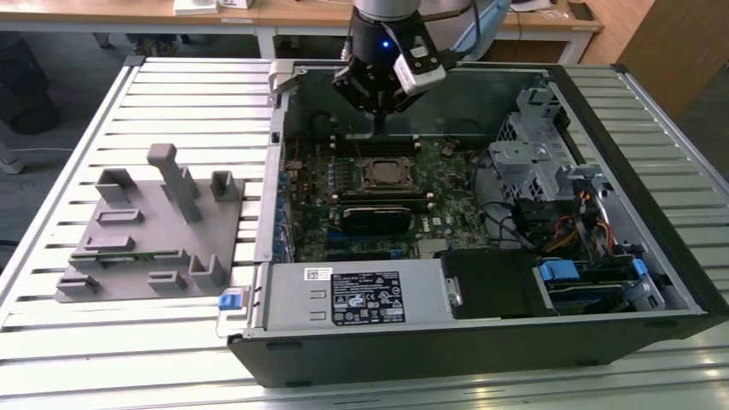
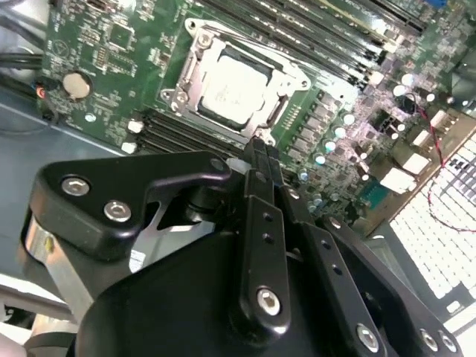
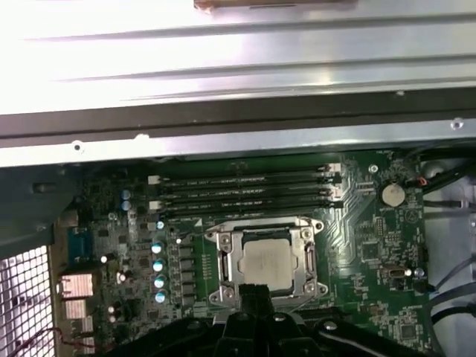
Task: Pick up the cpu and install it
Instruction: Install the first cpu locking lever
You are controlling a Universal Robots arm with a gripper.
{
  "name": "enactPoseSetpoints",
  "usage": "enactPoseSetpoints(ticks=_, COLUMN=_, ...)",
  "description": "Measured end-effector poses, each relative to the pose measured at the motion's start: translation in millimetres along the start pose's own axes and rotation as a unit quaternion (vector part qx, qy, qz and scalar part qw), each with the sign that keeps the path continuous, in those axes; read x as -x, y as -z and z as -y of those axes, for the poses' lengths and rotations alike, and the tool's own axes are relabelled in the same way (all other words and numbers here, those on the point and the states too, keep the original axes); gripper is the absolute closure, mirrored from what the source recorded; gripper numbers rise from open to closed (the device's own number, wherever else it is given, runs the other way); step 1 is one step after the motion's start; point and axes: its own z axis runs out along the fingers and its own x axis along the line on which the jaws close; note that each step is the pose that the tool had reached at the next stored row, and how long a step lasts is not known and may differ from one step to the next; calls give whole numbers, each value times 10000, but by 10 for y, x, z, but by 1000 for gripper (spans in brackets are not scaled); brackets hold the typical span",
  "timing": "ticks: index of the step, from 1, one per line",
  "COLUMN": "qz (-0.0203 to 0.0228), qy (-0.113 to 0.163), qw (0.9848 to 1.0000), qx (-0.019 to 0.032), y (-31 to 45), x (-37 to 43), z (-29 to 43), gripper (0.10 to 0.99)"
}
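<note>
- So the cpu (image 3: 266, 262) is already sitting in the socket frame (image 3: 223, 262) on the motherboard (image 3: 372, 245), silvery top facing up. Same story in the second wrist view: cpu (image 2: 232, 91) framed by the metal bracket.
- The tool (image 2: 262, 151) hangs well above the board, roughly over the socket. Its two dark fingers (image 2: 256, 160) look pressed together with nothing between them, so it's closed and empty as far as I can see.
- In the exterior view the arm reaches down into the open computer case (image 1: 638, 128) from the far side, with the tool (image 1: 376, 128) hovering roughly over the cpu (image 1: 383, 173).
- Four long memory slots (image 3: 245, 193) run right next to the socket.
- On the exterior view's left, a grey plastic fixture (image 1: 148, 231) with upright posts sits on the slatted tabletop (image 1: 171, 94), well apart from the case.
</note>
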Motion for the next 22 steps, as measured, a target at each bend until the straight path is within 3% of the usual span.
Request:
enactPoseSetpoints(ticks=8, qz=-2, qy=2, qw=10000, qx=0, y=-40, x=-198, z=19, gripper=980)
enactPoseSetpoints(ticks=22, qz=-2, qy=12, qw=10000, qx=0, y=-89, x=-381, z=37, gripper=980)
